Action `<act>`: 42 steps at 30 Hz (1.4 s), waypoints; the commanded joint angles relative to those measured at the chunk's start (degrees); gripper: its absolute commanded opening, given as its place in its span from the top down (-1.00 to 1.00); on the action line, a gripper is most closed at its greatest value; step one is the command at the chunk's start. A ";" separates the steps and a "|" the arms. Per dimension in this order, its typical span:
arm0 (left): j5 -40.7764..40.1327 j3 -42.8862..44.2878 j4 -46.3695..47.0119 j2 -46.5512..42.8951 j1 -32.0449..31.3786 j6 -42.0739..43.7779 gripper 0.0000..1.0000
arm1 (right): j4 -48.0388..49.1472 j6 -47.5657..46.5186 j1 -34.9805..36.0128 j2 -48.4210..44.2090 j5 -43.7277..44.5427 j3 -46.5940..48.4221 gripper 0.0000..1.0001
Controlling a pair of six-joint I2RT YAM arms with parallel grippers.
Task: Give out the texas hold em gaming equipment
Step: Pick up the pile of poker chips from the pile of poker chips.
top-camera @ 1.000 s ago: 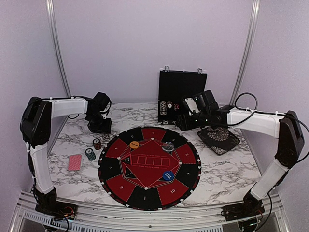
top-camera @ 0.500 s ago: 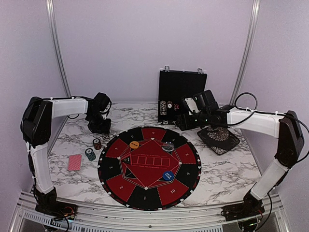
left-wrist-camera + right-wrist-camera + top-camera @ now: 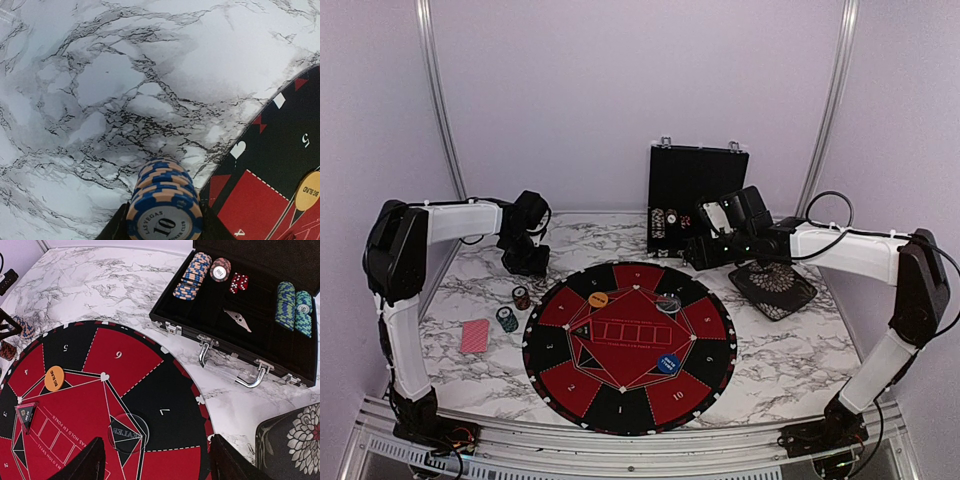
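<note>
Marbled white tabletop (image 3: 100, 90) fills the left wrist view, the round mat (image 3: 280, 185) cutting in at its right. At the bottom edge the left gripper (image 3: 165, 229) is clamped on a short stack of blue-and-peach striped chips (image 3: 164, 200) — top face reading "Las Vegas 10" — over bare marble beside the mat. Across the table the right gripper (image 3: 157, 462) hangs wide open and empty over the mat's far side, near the open case (image 3: 260, 335).

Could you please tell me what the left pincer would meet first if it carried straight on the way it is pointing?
Most likely the bare marble table, just outside the edge of the round mat. The chip stack held in the left pincer would touch down first. Depth is hard to judge.
</note>
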 commanded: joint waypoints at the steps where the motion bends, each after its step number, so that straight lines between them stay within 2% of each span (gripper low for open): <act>1: -0.68 2.08 -2.05 0.18 0.33 0.74 0.36 | -0.73 -0.19 -0.57 0.60 0.55 2.69 -0.38; 25: 0.81 3.73 -3.92 -1.30 -0.57 0.96 0.38 | -1.31 -0.03 -0.58 1.24 0.95 3.10 -0.37; 42: 0.34 4.23 -5.34 -4.32 -10.19 -2.61 0.38 | -2.31 -0.06 -0.67 1.40 2.92 3.34 -0.38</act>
